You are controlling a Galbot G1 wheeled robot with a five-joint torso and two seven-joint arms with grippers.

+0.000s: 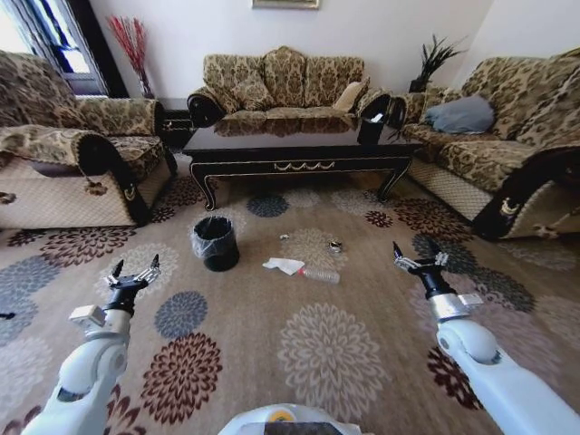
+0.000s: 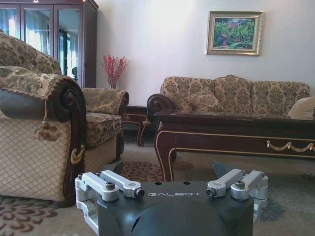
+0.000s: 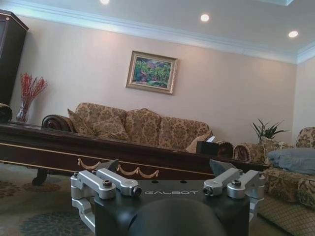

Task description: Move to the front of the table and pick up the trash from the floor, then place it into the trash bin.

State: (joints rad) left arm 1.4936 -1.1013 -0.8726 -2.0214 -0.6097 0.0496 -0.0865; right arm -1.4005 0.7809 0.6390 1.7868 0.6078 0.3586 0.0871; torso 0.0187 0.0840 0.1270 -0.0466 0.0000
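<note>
The long dark table [image 1: 299, 149] stands ahead on the patterned floor [image 1: 335, 353], with a gold ornament on its front edge. The black trash bin [image 1: 216, 243], lined with clear plastic, sits on the carpet in front of the table's left end. To its right lies the trash: a crumpled white paper [image 1: 284, 265], a clear bottle [image 1: 319, 275], a dark shiny wrapper [image 1: 335, 246] and a tiny white scrap [image 1: 284, 237]. My left gripper [image 1: 136, 264] hovers open, left of the bin and nearer to me. My right gripper [image 1: 415, 249] hovers open to the right of the litter. Both hold nothing.
Patterned sofas flank the table: one on the left [image 1: 72, 154], one behind it [image 1: 281, 86], one on the right [image 1: 507, 136]. A black box with white tissue [image 1: 372, 127] stands on the table's right end. Open carpet lies between me and the litter.
</note>
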